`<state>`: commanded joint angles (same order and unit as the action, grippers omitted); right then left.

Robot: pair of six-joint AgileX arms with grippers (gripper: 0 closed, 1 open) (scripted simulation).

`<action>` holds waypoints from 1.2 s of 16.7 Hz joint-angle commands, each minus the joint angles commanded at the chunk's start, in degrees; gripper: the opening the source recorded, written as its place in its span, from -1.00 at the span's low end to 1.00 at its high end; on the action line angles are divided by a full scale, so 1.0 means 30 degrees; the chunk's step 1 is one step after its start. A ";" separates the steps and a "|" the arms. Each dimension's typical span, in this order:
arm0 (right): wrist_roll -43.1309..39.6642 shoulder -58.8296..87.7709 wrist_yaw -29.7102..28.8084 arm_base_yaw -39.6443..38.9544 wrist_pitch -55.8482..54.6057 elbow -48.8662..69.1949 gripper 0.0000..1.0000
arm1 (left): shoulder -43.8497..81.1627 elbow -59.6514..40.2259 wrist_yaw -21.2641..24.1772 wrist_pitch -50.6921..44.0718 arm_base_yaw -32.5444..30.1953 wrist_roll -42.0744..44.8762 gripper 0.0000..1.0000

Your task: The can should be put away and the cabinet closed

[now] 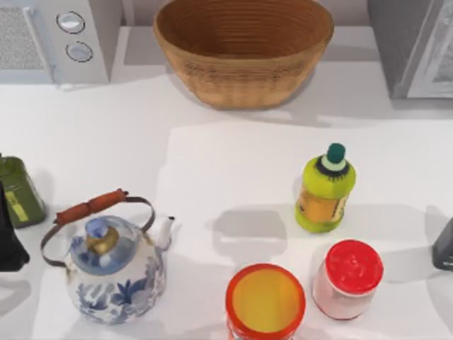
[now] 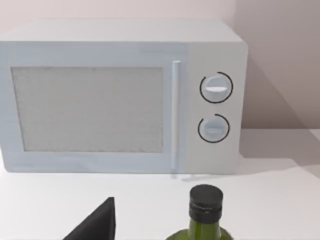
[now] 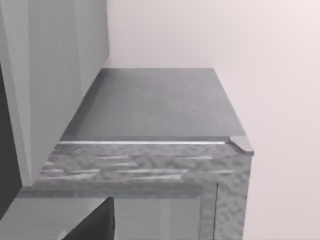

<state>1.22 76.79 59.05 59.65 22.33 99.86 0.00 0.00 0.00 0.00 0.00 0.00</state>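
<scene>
1. White counter [image 1: 212,163] filled the top view, with pale wall behind it.
2. At 12 o'clock stood a woven basket [image 1: 243,48]; at 11 o'clock a microwave [image 1: 53,39]; at 1 o'clock a grey cabinet [image 1: 417,46], whose top also appeared in the right wrist view.
3. The can [image 1: 265,301], orange-rimmed with a yellow top, stood at 6 o'clock, at the counter's near edge.
4. Just beside it, toward 5 o'clock, stood a red-lidded jar [image 1: 348,278]; a yellow-green bottle [image 1: 325,190] with a dark green cap stood toward 4 o'clock.
5. A blue-and-white kettle [image 1: 113,265] sat at 7 o'clock.
6. A green bottle [image 1: 20,190] stood at 9 o'clock, beside the left gripper [image 1: 8,237]; I cannot tell how its fingers stood.
7. The right gripper [image 1: 444,244] sat at 4 o'clock by the edge; its fingers' state I cannot tell either.
</scene>
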 joint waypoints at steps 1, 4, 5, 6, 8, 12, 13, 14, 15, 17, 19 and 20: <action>0.0000 0.0000 0.0000 0.0000 0.0000 0.0000 1.00 | 0.0000 0.0000 0.0000 0.0000 0.0000 0.0000 1.00; 0.0000 0.0030 0.0005 0.0061 -0.0055 0.0032 1.00 | 0.0000 0.0000 0.0000 0.0000 0.0000 0.0000 1.00; -0.0005 0.0053 -0.0190 -0.0130 -0.0034 0.0058 1.00 | 0.0000 0.0000 0.0000 0.0000 0.0000 0.0000 1.00; -0.0015 0.0096 -0.0579 -0.0517 0.0007 0.0106 1.00 | 0.0000 0.0000 0.0000 0.0000 0.0000 0.0000 1.00; -0.0048 0.0229 -0.1951 -0.1890 0.0141 0.0247 1.00 | 0.0000 0.0000 0.0000 0.0000 0.0000 0.0000 1.00; -0.0123 0.0535 -0.6788 -0.6702 0.0563 0.0462 1.00 | 0.0000 0.0000 0.0000 0.0000 0.0000 0.0000 1.00; -0.0138 0.0573 -0.8263 -0.8146 0.0674 0.0464 1.00 | 0.0000 0.0000 0.0000 0.0000 0.0000 0.0000 1.00; -0.0150 0.0578 -0.9824 -0.9674 0.0774 0.0440 1.00 | 0.0000 0.0000 0.0000 0.0000 0.0000 0.0000 1.00; -0.0159 0.0554 -1.1478 -1.1314 0.0860 0.0404 1.00 | 0.0000 0.0000 0.0000 0.0000 0.0000 0.0000 1.00; -0.0167 0.0440 -1.5063 -1.4936 0.0986 0.0353 1.00 | 0.0000 0.0000 0.0000 0.0000 0.0000 0.0000 1.00; -0.0162 0.0240 -1.8817 -1.8758 0.1044 0.0324 1.00 | 0.0000 0.0000 0.0000 0.0000 0.0000 0.0000 1.00; -0.0155 0.0101 -2.0607 -2.0579 0.1050 0.0283 1.00 | 0.0000 0.0000 0.0000 0.0000 0.0000 0.0000 1.00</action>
<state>0.76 77.09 -2.77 -2.09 25.48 100.71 0.00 0.00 0.00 0.00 0.00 0.00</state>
